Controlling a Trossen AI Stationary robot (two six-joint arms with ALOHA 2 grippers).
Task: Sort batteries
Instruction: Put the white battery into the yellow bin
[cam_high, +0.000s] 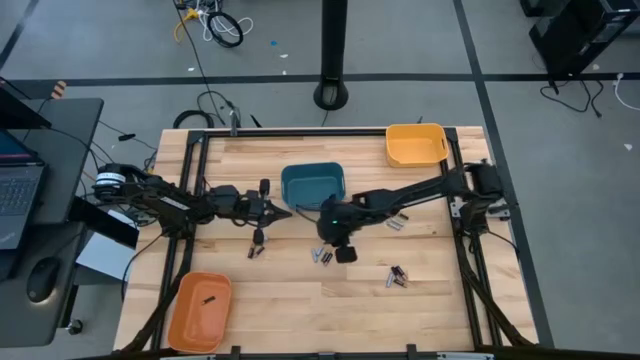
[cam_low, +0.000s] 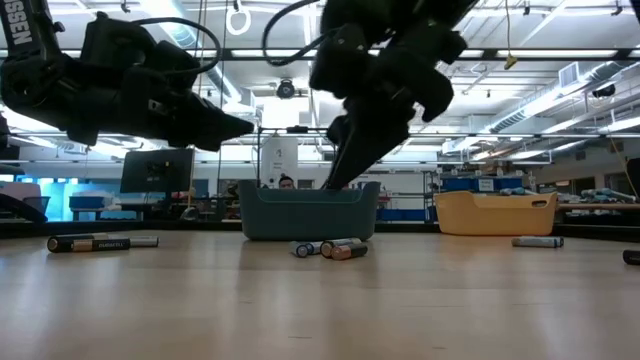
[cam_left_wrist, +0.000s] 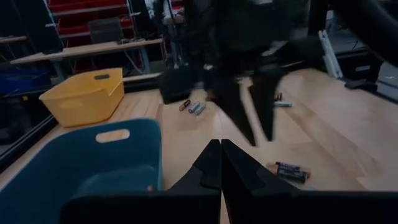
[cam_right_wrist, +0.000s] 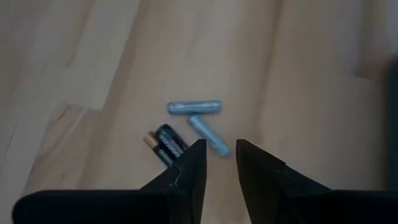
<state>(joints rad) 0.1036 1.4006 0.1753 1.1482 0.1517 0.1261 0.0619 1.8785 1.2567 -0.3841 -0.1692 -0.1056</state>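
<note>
Just in front of the teal bin (cam_high: 313, 184), the right gripper (cam_right_wrist: 217, 163) hangs with fingers slightly apart and empty over four batteries (cam_right_wrist: 193, 127) lying on the counter (cam_high: 300, 310). Picking looks underway; next, descend and straddle one cell. Left gripper (cam_left_wrist: 221, 163) (pressed together) waits beside the bin.

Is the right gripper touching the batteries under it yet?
Apart. The low view shows the right gripper hanging clear above the batteries on the table, with open air between them.
</note>
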